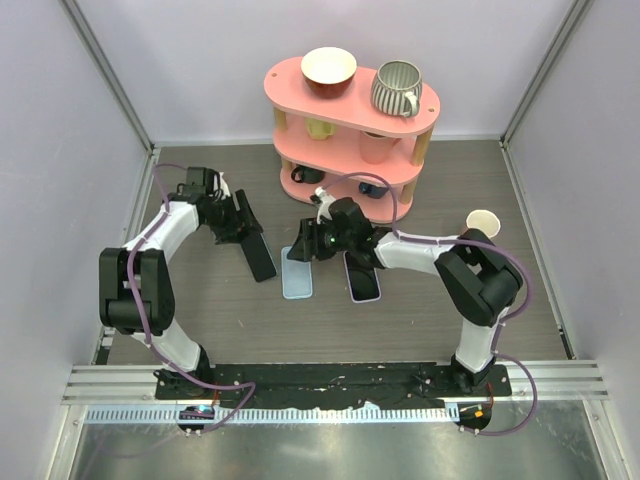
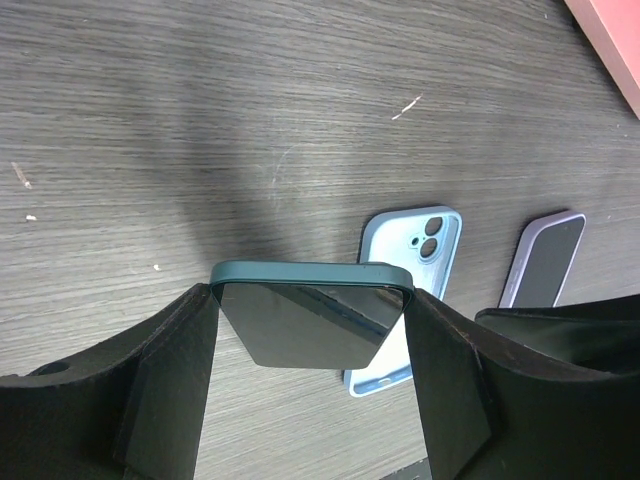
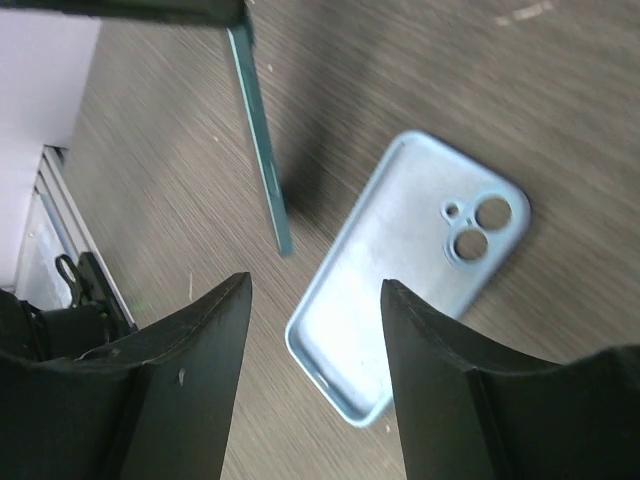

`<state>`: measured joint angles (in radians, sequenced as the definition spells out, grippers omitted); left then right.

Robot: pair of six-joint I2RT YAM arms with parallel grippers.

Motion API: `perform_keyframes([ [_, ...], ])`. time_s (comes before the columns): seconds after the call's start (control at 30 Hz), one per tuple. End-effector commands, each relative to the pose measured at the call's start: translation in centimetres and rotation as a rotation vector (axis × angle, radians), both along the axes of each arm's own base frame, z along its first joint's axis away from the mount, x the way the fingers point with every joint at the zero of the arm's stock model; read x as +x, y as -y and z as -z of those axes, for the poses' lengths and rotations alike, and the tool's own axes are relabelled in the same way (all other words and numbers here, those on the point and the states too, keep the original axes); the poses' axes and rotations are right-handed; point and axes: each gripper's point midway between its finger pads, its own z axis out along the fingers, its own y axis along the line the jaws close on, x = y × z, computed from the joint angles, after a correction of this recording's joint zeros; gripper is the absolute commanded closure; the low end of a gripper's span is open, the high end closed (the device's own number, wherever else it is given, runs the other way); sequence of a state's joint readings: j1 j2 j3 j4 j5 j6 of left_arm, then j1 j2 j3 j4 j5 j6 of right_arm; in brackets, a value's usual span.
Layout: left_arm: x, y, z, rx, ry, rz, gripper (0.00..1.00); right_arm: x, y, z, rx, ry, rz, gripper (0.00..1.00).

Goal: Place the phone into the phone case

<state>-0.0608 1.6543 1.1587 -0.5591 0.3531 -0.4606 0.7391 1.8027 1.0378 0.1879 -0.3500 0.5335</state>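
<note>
L gripper (image 2: 308, 305) clamps dark-teal phone (image 1: 258, 255) by its sides for insertion; R gripper (image 3: 315, 290), part-open, empty, hovers over light-blue case (image 3: 400, 270), prob. to steady it.

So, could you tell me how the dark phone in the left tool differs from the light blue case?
The phone is dark and glossy with a teal edge; the case is pale blue. The phone sits tilted, gripped by its sides in the left tool; the case lies flat on the table, untouched. The case is an empty shell with two camera holes; the phone is solid. Both are rounded rectangles.
</note>
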Motion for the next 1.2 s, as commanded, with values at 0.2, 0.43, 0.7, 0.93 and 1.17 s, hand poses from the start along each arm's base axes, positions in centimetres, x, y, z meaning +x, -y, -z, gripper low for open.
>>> perform_keyframes([
  [0.2, 0.5, 1.6, -1.5, -0.075, 0.078, 0.071, 1.0, 0.6, -6.2, -3.3, 0.15, 0.087, -0.142, 0.42],
  [0.43, 0.3, 1.9, -1.4, -0.089, 0.077, 0.087, 1.0, 1.4, -7.9, -1.3, 0.106, 0.078, -0.153, 0.43],
  [0.7, 0.1, 2.3, -1.7, -0.107, 0.084, 0.108, 1.0, 1.4, -8.7, -0.8, 0.104, 0.07, -0.154, 0.75],
  [0.93, 0.1, 3.2, -3.9, -0.166, 0.118, 0.117, 0.87, 0.7, -8.5, -4.3, 0.194, 0.087, -0.151, 0.99],
  [1.17, 0.8, 3.4, -11.5, -0.209, 0.315, 0.086, 0.0, -1.8, -6.2, -6.3, 0.226, 0.04, -0.123, 0.99],
])
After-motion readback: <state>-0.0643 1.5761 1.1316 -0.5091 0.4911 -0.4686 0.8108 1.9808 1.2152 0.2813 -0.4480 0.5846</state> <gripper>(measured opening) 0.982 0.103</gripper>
